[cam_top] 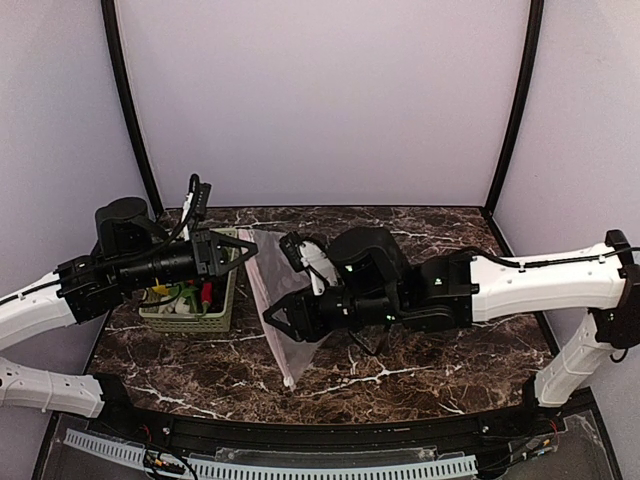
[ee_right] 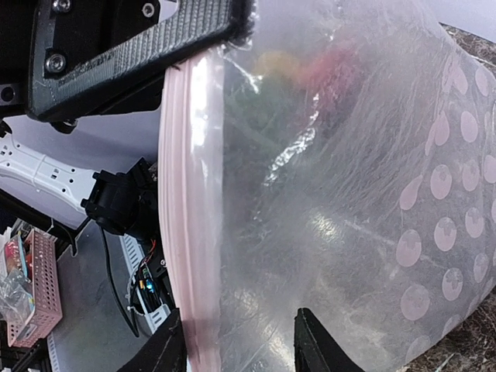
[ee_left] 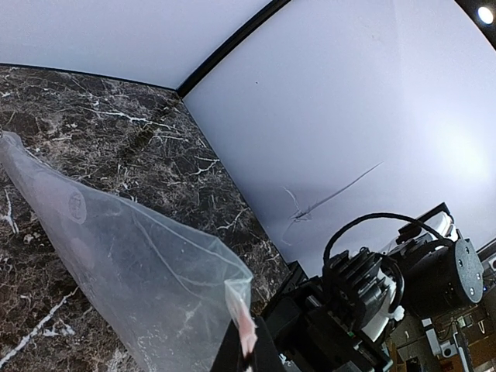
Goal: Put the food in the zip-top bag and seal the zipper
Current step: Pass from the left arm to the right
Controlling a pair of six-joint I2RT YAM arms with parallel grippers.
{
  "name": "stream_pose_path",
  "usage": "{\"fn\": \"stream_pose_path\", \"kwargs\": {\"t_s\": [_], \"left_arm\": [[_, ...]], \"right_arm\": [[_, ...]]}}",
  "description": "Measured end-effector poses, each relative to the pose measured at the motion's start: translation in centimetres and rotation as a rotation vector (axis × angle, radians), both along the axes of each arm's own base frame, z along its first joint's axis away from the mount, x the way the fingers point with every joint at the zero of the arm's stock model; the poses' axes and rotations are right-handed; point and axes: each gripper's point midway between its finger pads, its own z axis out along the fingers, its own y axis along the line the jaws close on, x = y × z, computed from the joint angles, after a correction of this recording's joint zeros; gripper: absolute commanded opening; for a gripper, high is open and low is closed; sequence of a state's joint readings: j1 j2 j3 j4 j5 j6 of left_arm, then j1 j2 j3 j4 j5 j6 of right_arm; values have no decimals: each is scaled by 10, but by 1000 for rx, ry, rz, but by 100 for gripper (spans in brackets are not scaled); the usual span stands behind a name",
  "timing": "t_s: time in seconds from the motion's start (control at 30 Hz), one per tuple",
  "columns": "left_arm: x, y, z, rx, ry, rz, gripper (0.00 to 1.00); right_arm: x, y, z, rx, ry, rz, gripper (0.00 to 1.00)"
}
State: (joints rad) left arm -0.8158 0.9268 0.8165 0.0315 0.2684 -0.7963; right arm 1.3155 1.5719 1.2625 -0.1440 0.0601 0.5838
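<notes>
Top view: left pincer (cam_top: 240, 251) clamped on far top corner of zip-top bag (cam_top: 288, 360). Bag stands on edge on table (cam_top: 430, 370). Right pincer (cam_top: 283, 285) has jaws apart, straddling bag's mouth edge. Food (cam_top: 190, 295) lies in basket (cam_top: 205, 320), just left of bag.
Left wrist: bag corner pinched at bottom of view.
Right wrist: zipper (ee_right: 186, 232) runs between spread fingers (ee_right: 139, 46). Cannot tell whether they grip it.

High rear view down over the table (cam_top: 430, 360) — both wrist views close against the same zip-top bag (cam_top: 290, 355)
</notes>
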Motion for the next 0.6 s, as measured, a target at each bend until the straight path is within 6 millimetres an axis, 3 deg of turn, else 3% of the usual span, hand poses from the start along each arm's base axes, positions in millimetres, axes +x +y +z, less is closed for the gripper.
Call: {"fn": "stream_pose_path", "kwargs": {"t_s": [0.6], "left_arm": [[1,-1,-3,9,4,0,1]], "right_arm": [[23,-7,-4,-80,-55,-139,23]]}}
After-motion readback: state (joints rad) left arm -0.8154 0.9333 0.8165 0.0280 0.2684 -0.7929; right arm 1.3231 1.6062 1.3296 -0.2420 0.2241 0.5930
